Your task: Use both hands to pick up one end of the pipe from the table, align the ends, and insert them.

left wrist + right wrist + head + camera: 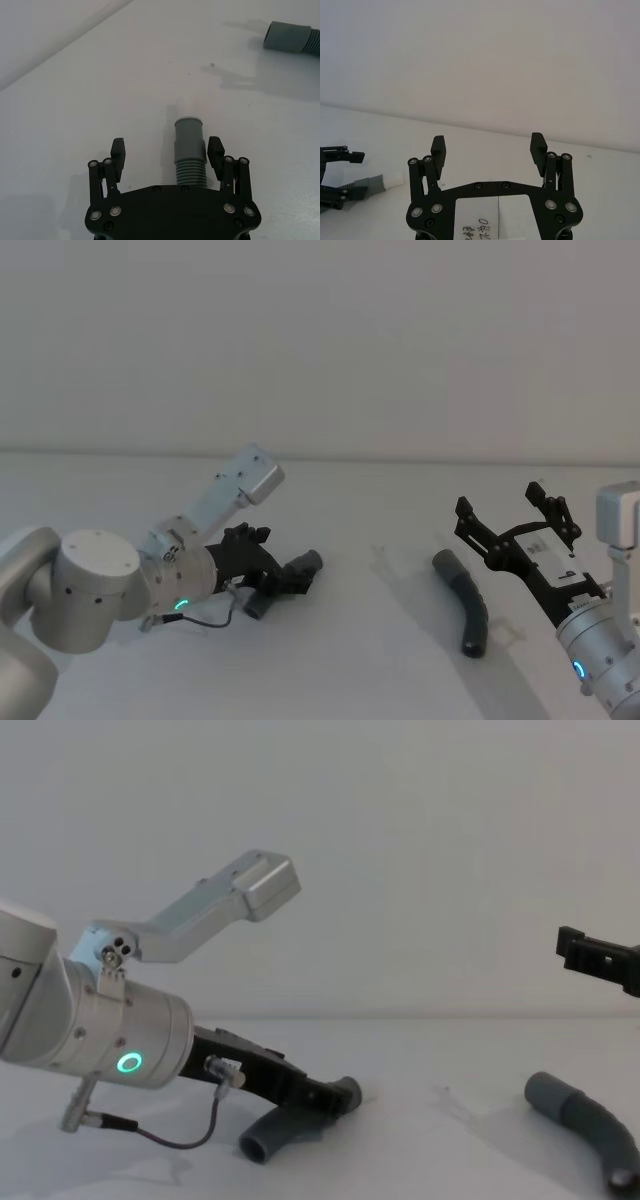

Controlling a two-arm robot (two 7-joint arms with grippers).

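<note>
While the white counter (380, 640) carries everything, my left gripper (166, 146) sits low, fingers wide; right gripper (505, 505) hangs higher, fingers wide. One hose piece (189, 150) lies between left fingers, unclamped; second piece (472, 598) lies near right gripper.

Left hose piece (189, 150): ribbed length passes under the left gripper (166, 148) body, hidden there. Right hose piece (292, 39): cut off by left wrist view's edge, cuff and a few ribs showing. Right gripper (600, 958) in chest view: part of the fingers, rest off-frame.
</note>
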